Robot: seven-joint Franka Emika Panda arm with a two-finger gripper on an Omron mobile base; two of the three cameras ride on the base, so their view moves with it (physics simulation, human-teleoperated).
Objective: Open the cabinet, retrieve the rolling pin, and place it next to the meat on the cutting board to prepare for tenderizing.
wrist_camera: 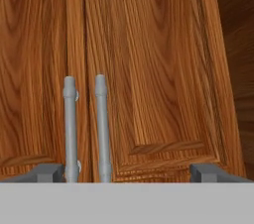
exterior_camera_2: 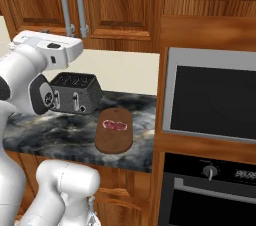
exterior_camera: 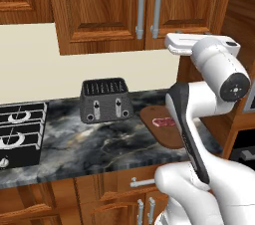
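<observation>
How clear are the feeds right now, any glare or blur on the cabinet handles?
Hand view: cabinet handles sharp, evenly lit, no glare. Left base view: crisp, faint sheen on the counter. Right base view: steak and board clear, only soft shadows.

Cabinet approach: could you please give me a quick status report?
Gripper open, facing cabinet, holding nothing. Both doors shut, handles untouched. Meat on cutting board. Nothing in the way.

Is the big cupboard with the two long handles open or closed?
Closed. Both doors of the cabinet sit flat together, the handles side by side.
</observation>
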